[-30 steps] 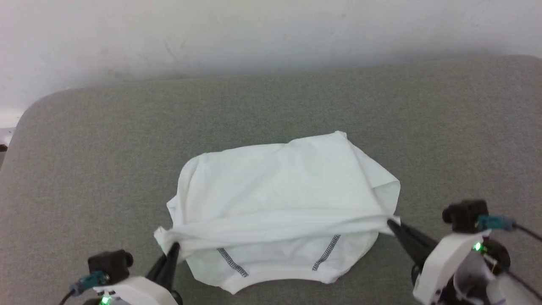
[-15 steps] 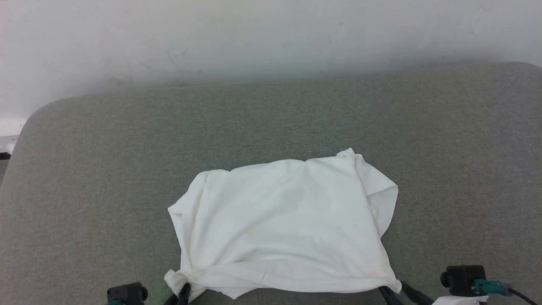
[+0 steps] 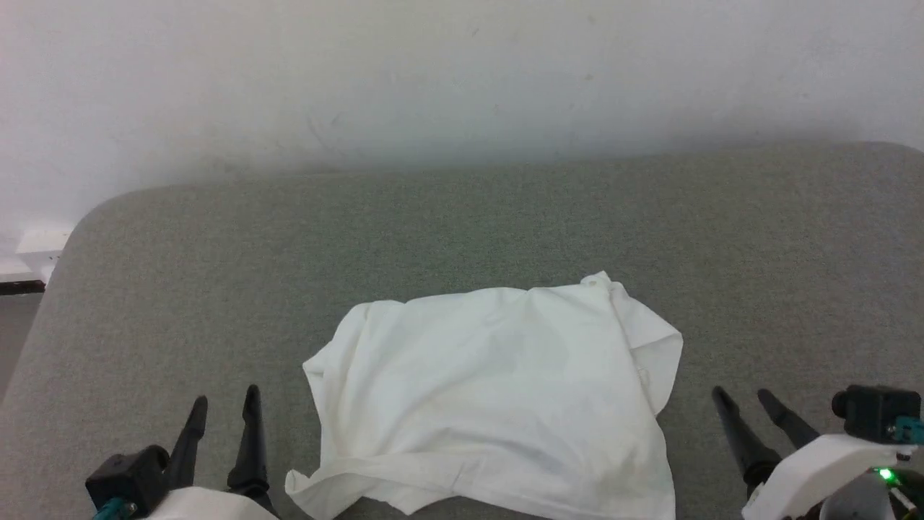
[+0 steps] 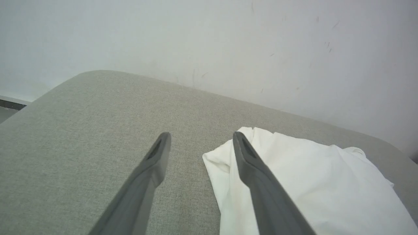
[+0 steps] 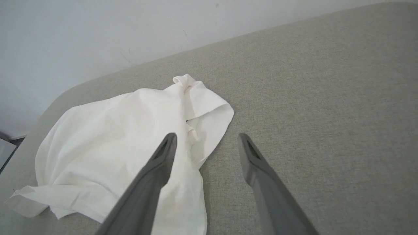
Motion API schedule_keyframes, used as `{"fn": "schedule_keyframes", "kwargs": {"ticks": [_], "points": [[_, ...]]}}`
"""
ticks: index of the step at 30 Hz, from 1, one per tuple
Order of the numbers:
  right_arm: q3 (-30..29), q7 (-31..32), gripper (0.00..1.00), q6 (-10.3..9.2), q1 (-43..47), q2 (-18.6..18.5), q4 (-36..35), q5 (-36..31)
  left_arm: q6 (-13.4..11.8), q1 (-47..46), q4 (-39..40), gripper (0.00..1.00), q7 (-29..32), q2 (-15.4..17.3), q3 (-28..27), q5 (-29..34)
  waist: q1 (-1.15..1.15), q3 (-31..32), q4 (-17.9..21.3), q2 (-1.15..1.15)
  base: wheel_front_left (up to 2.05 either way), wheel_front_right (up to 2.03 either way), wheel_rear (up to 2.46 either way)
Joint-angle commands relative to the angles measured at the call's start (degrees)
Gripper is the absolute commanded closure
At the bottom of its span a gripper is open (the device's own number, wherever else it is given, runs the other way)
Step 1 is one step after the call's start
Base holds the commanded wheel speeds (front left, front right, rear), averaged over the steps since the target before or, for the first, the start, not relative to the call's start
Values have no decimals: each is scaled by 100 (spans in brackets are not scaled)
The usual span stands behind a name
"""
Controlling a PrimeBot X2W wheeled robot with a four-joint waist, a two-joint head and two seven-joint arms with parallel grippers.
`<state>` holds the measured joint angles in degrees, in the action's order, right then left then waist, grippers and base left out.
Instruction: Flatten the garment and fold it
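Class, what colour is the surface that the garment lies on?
Grey-green woven fabric surface, under the white garment; clearest in the head view.

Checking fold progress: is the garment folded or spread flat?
Folded loosely: the garment lies doubled over on the grey cushion, layered edges rumpled at right.

Soft, even light; the white garment (image 3: 498,390) looks slightly overexposed.

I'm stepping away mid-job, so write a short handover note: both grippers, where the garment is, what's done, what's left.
Left gripper: open, empty, just left of the garment.
Right gripper: open, empty, just right of it.
Garment: on the grey cushion, near its front edge.
Done: looks folded over into a rough rectangle.
To do: smooth wrinkles, tuck the loose right flap and front-left corner, probably fold again.
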<state>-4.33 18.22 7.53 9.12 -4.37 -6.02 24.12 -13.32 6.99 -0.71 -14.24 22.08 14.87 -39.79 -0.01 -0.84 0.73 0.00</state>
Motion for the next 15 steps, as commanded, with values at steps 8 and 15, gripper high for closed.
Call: {"fn": "schedule_keyframes", "kwargs": {"ticks": [8,15], "points": [[77,723,0,-4,-1146,-101,1085,-313,-59,-42,562,0,-73,-319,-189,881,1,-139,-296,0,0,0,0],[456,1274,0,-4,-2057,-274,2300,-487,145,-262,670,0,-74,-614,-53,1198,1,-390,-624,0,0,0,0]]}}
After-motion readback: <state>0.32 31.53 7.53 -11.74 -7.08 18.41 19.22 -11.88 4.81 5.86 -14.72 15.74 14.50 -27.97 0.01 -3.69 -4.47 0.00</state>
